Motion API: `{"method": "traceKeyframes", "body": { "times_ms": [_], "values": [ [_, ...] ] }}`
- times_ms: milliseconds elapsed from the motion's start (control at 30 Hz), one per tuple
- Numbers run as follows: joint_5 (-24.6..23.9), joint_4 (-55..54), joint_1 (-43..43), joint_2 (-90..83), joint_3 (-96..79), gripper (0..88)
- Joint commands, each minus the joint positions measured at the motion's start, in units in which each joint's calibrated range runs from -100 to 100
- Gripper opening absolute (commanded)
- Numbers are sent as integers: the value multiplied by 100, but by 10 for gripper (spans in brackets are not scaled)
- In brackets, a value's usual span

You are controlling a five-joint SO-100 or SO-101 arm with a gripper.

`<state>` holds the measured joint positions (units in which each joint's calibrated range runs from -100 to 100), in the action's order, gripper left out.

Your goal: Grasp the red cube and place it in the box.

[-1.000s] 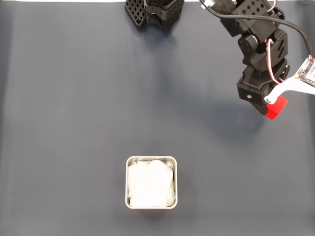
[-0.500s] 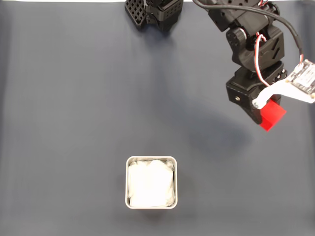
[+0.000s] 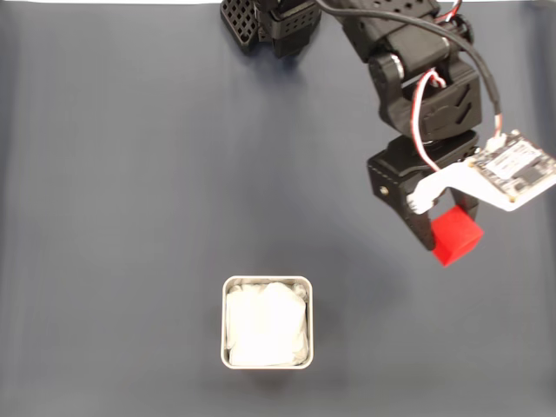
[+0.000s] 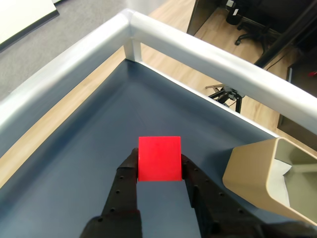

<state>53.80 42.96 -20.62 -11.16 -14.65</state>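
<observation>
The red cube point(image 3: 455, 235) hangs above the dark mat at the right of the fixed view, held off the surface. My gripper point(image 3: 448, 231) is shut on it, and in the wrist view the cube point(image 4: 159, 158) sits squarely between the two black fingers point(image 4: 127, 174). The box point(image 3: 267, 322), square with a pale metal rim and white lining, rests on the mat at lower centre, well to the left of and below the cube. In the wrist view the box point(image 4: 257, 174) appears at the right edge, tan-walled, beside the gripper point(image 4: 159, 166).
The arm's base point(image 3: 274, 22) stands at the top centre of the mat. In the wrist view a metal rail point(image 4: 198, 49) borders the table, with a wooden floor and chair legs beyond it. Open dark mat lies around the box.
The arm has swung left and down across the fixed view, carrying the red cube nearer to the box. The box has not moved.
</observation>
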Motion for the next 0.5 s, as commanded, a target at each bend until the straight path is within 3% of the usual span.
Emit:
{"method": "traceKeyframes", "body": {
  "times_ms": [0,467],
  "values": [
    [10,40,273,-366,406,127],
    [-73,65,1118,-80,735,122]
  ]
}}
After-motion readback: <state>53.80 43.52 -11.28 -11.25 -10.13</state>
